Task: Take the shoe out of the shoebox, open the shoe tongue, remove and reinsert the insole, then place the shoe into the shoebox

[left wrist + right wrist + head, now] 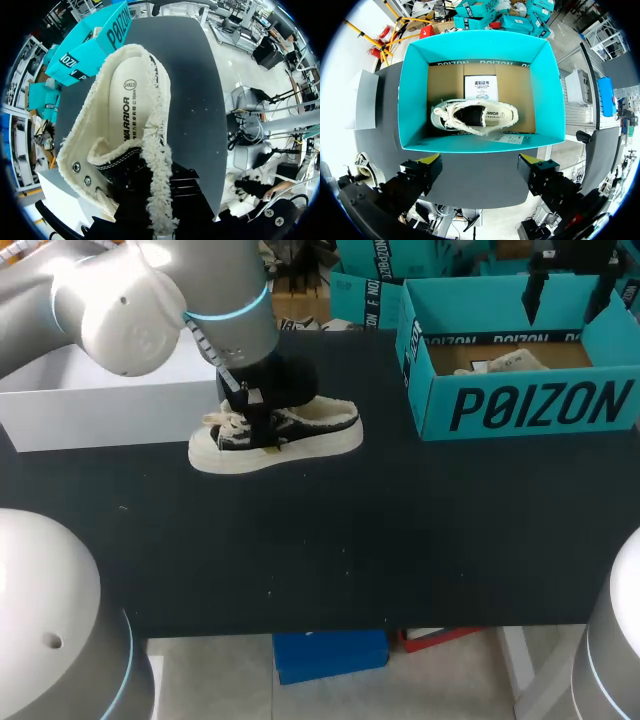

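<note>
A white box (100,400) sits at the far left of the black tabletop (350,540). Just right of it, the left hand (245,410) grips the laced front of the shoe (290,435). The shoe is held above the tabletop, sole down, toe to the left and heel to the right, with its pale insole (132,105) lying inside the fleece-edged opening. At the far right stands the teal shoebox (540,405), open, with a second shoe (475,116) lying inside on the cardboard floor. The right hand (481,160) hovers above the shoebox, spread wide and holding nothing.
</note>
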